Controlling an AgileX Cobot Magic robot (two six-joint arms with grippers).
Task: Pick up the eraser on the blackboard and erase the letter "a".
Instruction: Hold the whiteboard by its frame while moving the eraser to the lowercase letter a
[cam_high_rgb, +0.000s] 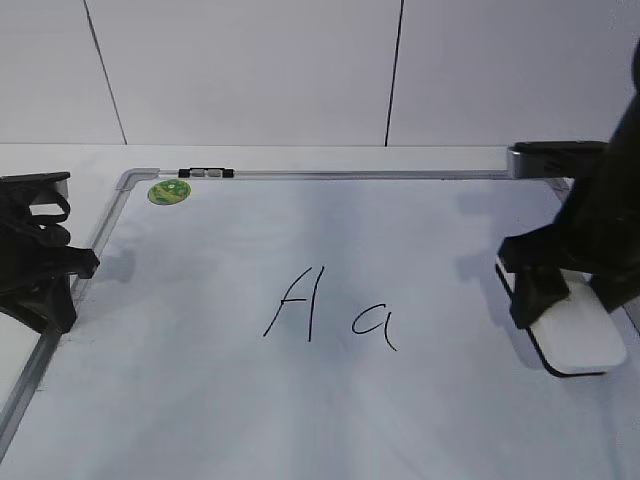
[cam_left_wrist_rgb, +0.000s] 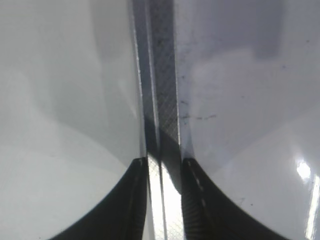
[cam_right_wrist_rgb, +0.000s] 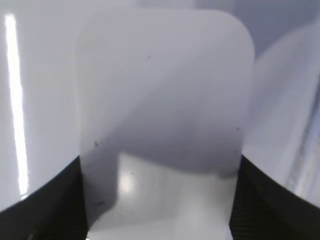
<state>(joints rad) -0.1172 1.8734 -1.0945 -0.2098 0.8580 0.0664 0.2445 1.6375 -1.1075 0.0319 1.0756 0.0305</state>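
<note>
The eraser (cam_high_rgb: 582, 338), a white rounded block with a black underside, lies on the blackboard (cam_high_rgb: 200, 390) near its right edge. My right gripper (cam_high_rgb: 568, 300) straddles its middle, and its black jaws press both long sides in the right wrist view (cam_right_wrist_rgb: 160, 200), where the eraser (cam_right_wrist_rgb: 165, 90) fills the frame. The letter "a" (cam_high_rgb: 373, 325) is in thin black marker at the board's middle, well left of the eraser. My left gripper (cam_high_rgb: 72, 268) sits at the board's left edge. Its jaws (cam_left_wrist_rgb: 164, 172) are closed on the silver frame rail (cam_left_wrist_rgb: 162, 75).
A taller capital "A" (cam_high_rgb: 295, 303) stands just left of the "a". A round green sticker (cam_high_rgb: 169, 192) and a small black-white clip (cam_high_rgb: 205, 173) sit at the board's far left corner. A white wall rises behind the table.
</note>
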